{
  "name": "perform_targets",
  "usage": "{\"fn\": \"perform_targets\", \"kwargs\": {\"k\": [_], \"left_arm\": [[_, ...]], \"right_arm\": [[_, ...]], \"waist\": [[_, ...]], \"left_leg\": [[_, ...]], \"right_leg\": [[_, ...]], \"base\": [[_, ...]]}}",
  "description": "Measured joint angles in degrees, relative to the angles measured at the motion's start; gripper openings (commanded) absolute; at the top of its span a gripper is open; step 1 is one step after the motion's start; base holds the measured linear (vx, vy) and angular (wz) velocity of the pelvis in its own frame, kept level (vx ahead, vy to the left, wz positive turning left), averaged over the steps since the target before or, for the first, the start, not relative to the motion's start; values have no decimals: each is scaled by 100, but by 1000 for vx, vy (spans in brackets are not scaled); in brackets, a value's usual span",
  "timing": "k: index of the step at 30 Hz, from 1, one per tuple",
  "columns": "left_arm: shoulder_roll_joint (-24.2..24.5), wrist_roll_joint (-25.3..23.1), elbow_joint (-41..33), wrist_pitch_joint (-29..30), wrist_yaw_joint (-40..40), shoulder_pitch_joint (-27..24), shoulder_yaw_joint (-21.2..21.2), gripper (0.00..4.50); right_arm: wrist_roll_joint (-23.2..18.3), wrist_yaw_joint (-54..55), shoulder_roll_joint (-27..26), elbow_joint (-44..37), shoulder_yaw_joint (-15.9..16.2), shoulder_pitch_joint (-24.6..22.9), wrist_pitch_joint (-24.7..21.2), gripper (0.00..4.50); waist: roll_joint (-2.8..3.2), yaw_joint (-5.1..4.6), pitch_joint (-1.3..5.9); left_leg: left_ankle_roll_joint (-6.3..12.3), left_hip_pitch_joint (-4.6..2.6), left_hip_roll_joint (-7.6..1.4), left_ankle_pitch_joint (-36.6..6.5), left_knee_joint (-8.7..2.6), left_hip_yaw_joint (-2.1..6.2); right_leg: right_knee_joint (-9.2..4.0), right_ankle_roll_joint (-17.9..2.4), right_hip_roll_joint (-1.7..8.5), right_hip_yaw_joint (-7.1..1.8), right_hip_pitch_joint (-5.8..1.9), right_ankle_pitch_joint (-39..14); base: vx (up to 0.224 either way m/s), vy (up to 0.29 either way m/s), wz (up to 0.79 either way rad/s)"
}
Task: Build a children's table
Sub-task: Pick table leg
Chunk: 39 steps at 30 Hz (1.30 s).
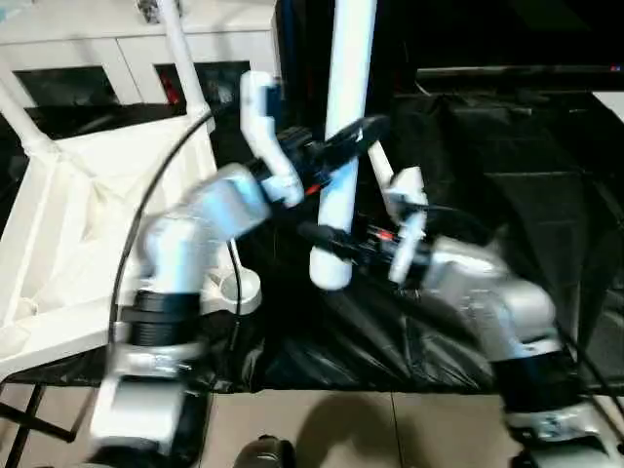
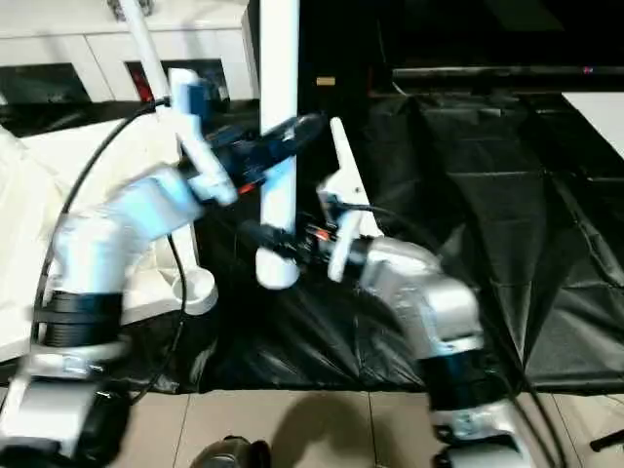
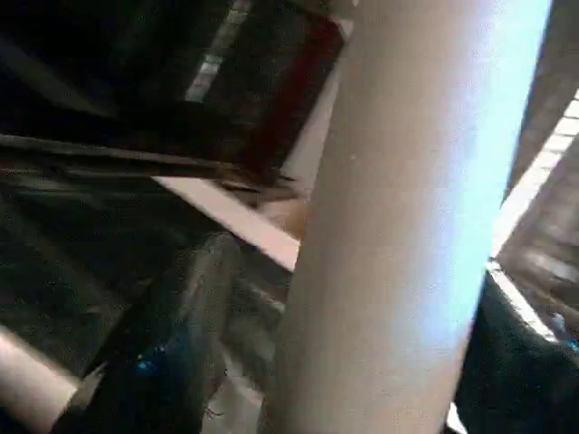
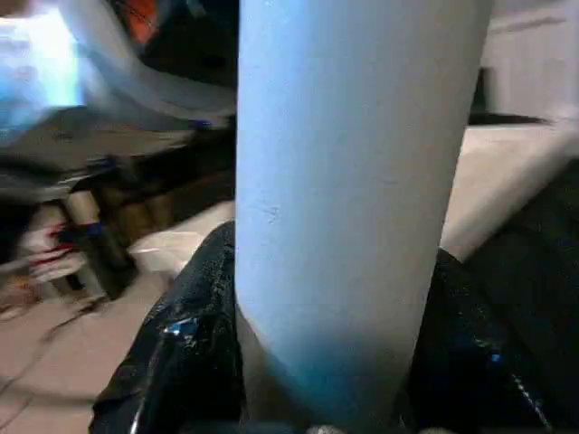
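You have a white leg [image 1: 343, 127] standing nearly upright in the middle of the scene, its lower end hanging over the black sheet [image 1: 507, 195] that covers the work surface. Your right gripper [image 1: 327, 239] is clamped on that leg near its lower end, one black finger on each side of the tube (the right wrist view shows the fingers [image 4: 176, 353] pressed against it). Your left gripper [image 1: 341, 141] sits higher on the same leg, its fingers on either side of the tube; you cannot tell whether they press it or stand a little off. The tabletop [image 1: 68, 224] lies underside-up to the left, and another leg [image 1: 180, 49] rises from its far corner socket. A white cabinet [image 1: 107, 49] stands behind.
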State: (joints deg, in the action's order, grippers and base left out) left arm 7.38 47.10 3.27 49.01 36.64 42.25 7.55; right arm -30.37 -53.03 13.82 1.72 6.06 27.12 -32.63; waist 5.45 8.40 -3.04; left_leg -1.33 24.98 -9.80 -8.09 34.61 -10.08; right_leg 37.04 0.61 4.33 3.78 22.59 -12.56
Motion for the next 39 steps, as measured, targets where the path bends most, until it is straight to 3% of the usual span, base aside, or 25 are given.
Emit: {"fn": "perform_targets", "kwargs": {"k": [5, 6, 18, 25, 26, 27, 29, 31, 39], "left_arm": [[185, 684, 28, 510, 911, 0, 104, 336], [228, 771, 27, 599, 1055, 0, 100, 318], [439, 694, 140, 552, 1413, 0, -100, 218], [342, 550, 122, 321, 1256, -2, -139, 199], [325, 523, 82, 296, 1221, -9, -139, 198], [311, 485, 26, 241, 1156, -25, -139, 197], [313, 394, 29, 169, 991, -33, -111, 196], [291, 214, 27, 27, 745, -76, -110, 187], [110, -1198, 126, -800, -913, -70, -302, 184]], "right_arm": [[-306, -899, 452, -169, 215, -57, -292, 190], [-323, -1011, 513, -169, 255, -57, -316, 190], [-377, -1389, 718, -172, 350, -57, -376, 190], [-363, -1309, 700, -153, 334, -56, -346, 190], [-348, -1271, 685, -153, 335, -56, -319, 225], [-341, -1200, 641, -153, 336, -56, -302, 260], [-297, -1133, 609, -158, 345, -55, -284, 260], [-139, -849, 581, -154, 333, -54, -235, 295], [273, 585, 247, 132, -9, 207, -323, 305]], "waist": [[4, 17, 3], [5, 16, 3], [9, 5, 6], [12, 5, 8], [12, 5, 8], [12, 4, 8], [14, -1, 9], [13, -2, 9], [11, -15, 8]], "left_leg": [[13, -2, 0, 8, 9, -1], [12, -3, 0, 8, 8, -1], [11, -8, -1, 8, 7, -1], [12, -5, -1, 8, 7, -1], [12, -5, -1, 8, 7, -1], [12, -5, -1, 8, 7, -1], [12, -6, -1, 8, 6, -1], [11, -6, -1, 8, 6, -1], [11, -4, -1, 9, 5, -1]], "right_leg": [[1, -10, 2, 1, -6, 10], [2, -16, 1, 1, -6, 16], [2, -18, 1, 0, -3, 34], [-1, -19, 1, 0, -2, 33], [-1, -19, 1, 0, -1, 33], [0, -19, 1, 0, -1, 33], [0, -18, 1, 0, 0, 33], [0, -18, 1, 0, -1, 34], [-3, -12, 2, -1, 2, 36]], "base": [[0, 0, 0], [0, 0, 0], [0, 0, 0], [0, 0, 0], [0, 0, 0], [0, 0, 0], [0, 0, 0], [0, 0, 0], [0, 0, 0]]}}
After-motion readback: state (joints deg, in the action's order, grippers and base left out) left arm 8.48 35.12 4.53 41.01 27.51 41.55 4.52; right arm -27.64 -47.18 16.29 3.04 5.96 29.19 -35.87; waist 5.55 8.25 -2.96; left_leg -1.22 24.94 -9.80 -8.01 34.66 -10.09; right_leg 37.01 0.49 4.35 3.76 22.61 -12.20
